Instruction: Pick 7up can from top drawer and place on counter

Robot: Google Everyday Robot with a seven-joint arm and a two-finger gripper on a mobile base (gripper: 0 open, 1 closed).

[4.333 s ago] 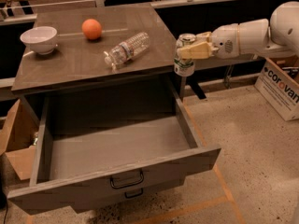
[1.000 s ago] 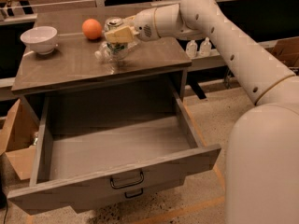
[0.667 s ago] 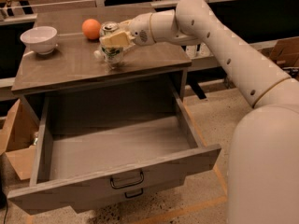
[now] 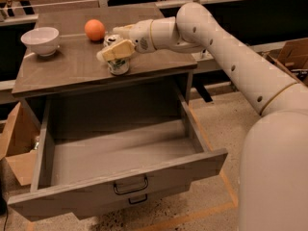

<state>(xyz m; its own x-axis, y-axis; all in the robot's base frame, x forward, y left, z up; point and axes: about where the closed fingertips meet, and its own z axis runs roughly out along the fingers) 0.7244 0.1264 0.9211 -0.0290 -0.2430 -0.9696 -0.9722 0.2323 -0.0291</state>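
Showing the placement stage. Foreground: the wide, shallow grey wooden top drawer (image 4: 115,150) stands pulled out with nothing visible inside, its dark metal bail handle (image 4: 131,186) facing the viewer. Behind it, the small silvery-green aluminium 7up can (image 4: 118,65) stands upright near the front edge of the grey-brown wood-grain bench (image 4: 57,73), its base apparently touching the surface. The cream two-finger gripper (image 4: 117,51) is open at the can's upper half, reaching in from the right on the white arm (image 4: 231,57). Some four seconds earlier the can hung in the gripper off the bench's right side. A second ago it was over the bench, slightly higher. It has since been lowered, so the lift from the drawer is done and, by judgement, only withdrawal remains. Farther back: a round orange fruit (image 4: 95,30) just beyond the gripper, and a white ceramic bowl (image 4: 41,40) at the left.
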